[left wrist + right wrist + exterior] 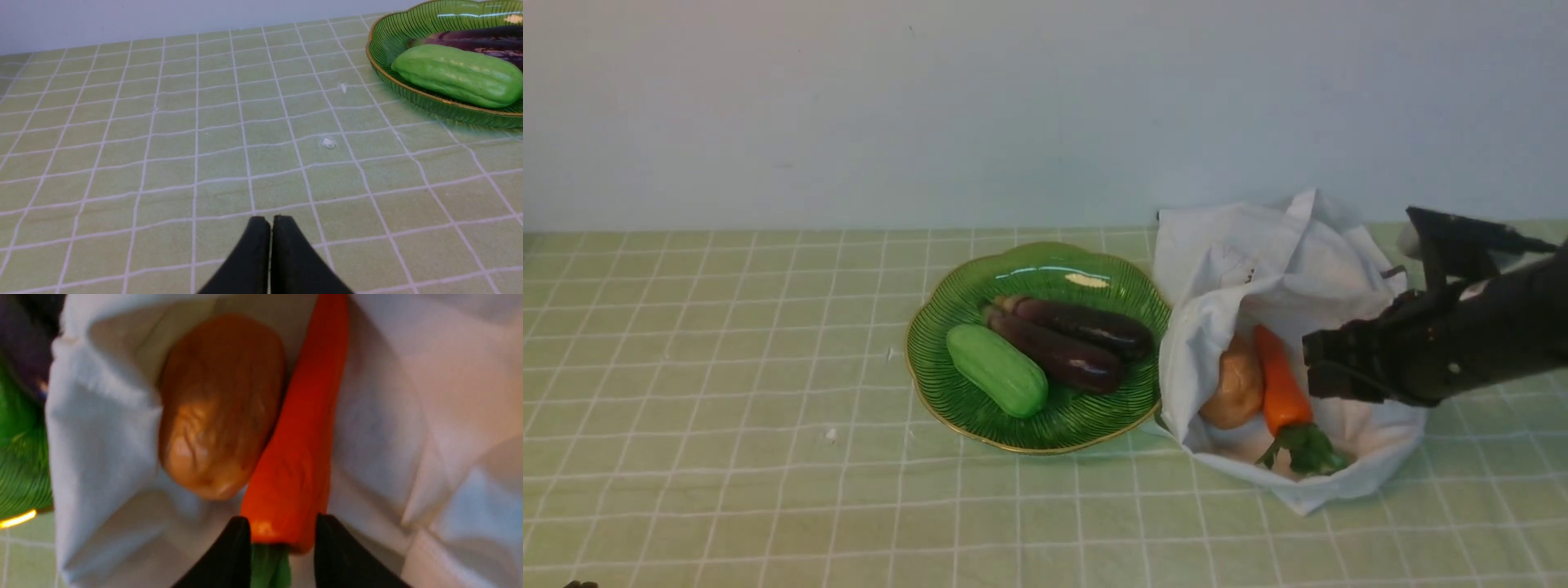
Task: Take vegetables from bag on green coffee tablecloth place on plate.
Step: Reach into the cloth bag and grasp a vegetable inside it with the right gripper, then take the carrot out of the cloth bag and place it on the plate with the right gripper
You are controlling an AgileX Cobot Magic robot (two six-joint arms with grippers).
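Note:
The white bag (pixel 1258 245) lies open on the green checked tablecloth (pixel 727 367), right of the green plate (pixel 947 327). Inside it the orange carrot (pixel 1281 384) lies beside the tan potato (pixel 1235 384), touching it. My right gripper (pixel 1311 367) hovers over the bag from the right. In the right wrist view its open jaws (pixel 282 531) straddle the carrot's (pixel 302 449) thick end by the green top, with the potato (pixel 220 404) alongside. My left gripper (pixel 271 220) is shut and empty, low over the cloth (pixel 163 143) left of the plate (pixel 380 45).
On the plate lie two dark purple eggplants (pixel 1078 339) and a light green cucumber (pixel 998 369), which also shows in the left wrist view (pixel 457 73). Small white specks (pixel 328 143) lie on the cloth. A pale wall stands behind the table.

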